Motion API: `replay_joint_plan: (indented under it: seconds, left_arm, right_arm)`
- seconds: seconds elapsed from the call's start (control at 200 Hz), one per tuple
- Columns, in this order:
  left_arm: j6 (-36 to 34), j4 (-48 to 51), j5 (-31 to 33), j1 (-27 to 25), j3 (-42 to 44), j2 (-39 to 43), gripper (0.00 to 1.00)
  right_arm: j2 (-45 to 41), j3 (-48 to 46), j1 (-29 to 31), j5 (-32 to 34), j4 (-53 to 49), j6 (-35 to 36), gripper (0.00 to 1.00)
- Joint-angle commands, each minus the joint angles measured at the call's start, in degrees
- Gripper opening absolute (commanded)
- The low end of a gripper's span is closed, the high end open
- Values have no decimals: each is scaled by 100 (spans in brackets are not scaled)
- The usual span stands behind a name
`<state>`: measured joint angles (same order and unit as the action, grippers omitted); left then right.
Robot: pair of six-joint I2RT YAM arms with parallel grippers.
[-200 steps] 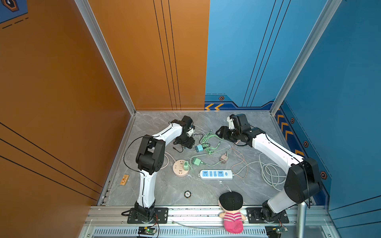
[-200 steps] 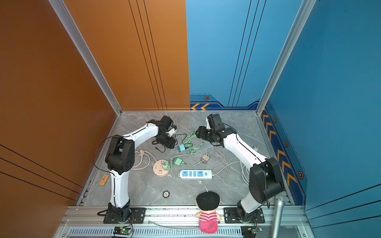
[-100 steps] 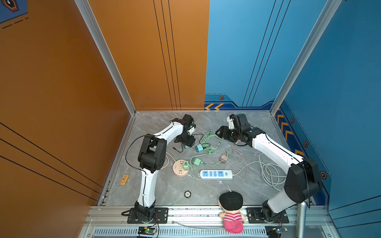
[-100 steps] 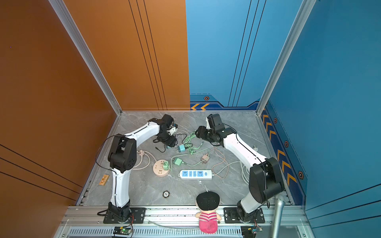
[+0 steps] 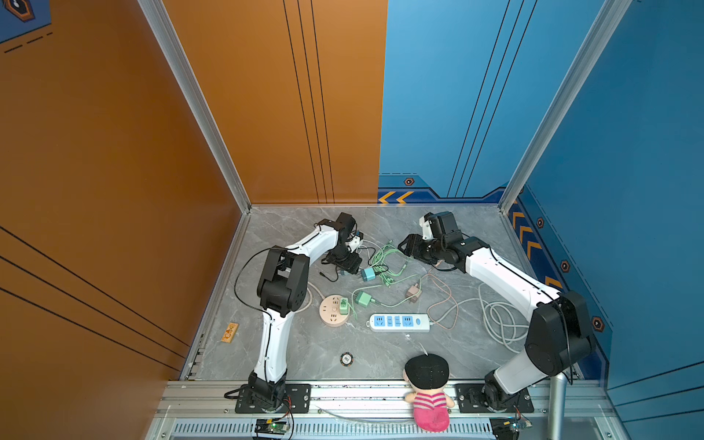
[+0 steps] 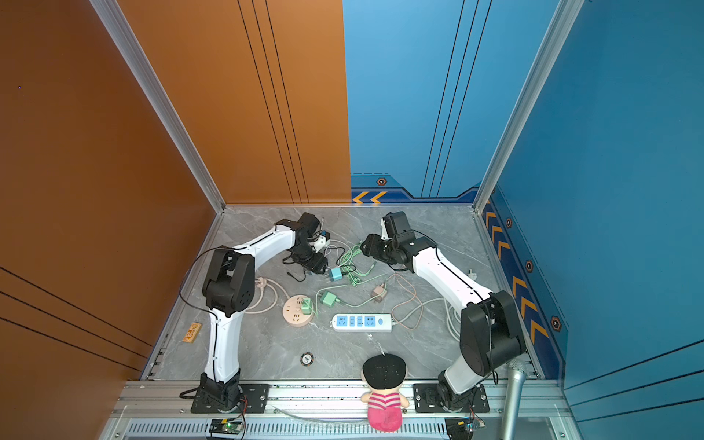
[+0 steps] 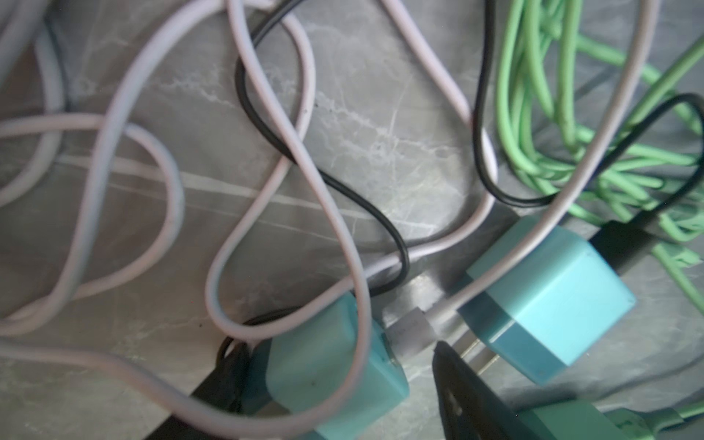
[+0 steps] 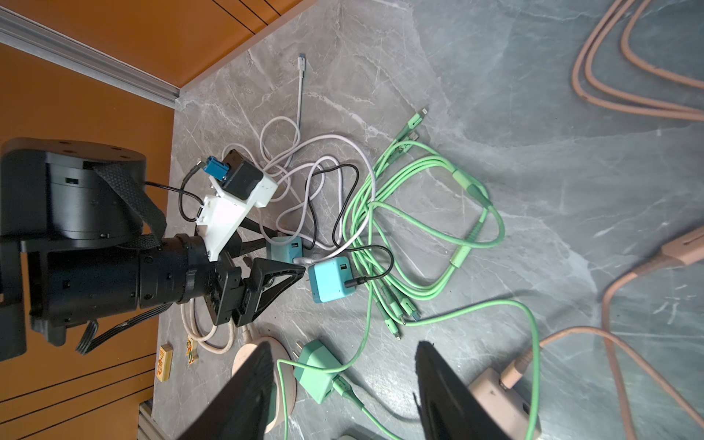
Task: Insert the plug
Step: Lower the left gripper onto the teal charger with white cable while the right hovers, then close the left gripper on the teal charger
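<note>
Marble tabletop [image 5: 304, 354]: left gripper [image 5: 347, 263] low, jaws apart astride teal plug [image 7: 327, 365]; right gripper [image 8: 344, 346] hovers w/ jaws spread, empty.

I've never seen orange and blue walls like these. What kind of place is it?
Probably a robot practice booth: left arm and right arm bolted to a rail, power strip between them.

Smooth marbled grey tabletop [image 5: 384, 223], matt plastic blue charger [image 7: 548, 297], rubbery green cable [image 8: 471, 187], brushed metal rail [image 5: 362, 392]
</note>
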<state>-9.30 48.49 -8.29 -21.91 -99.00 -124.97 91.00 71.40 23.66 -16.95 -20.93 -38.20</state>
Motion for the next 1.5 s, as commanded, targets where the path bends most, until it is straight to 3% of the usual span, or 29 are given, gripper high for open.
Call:
replay_joint_plan:
  seconds: [0.0, 0.315, 0.846, 1.497]
  left_arm:
    - [-142, 125, -450, 29, -30, -16, 75]
    - [-124, 122, -156, -115, 511, 321, 74]
    - [-131, 109, 622, -268, 223, 315, 67]
    - [-302, 109, 393, -244, 193, 245, 66]
  right_arm:
    - [-40, -99, 36, -80, 79, -85, 61]
    - [-83, -197, 65, -147, 166, -137, 62]
    - [-267, -440, 150, -157, 272, -224, 62]
    - [-256, -465, 244, -147, 302, -293, 62]
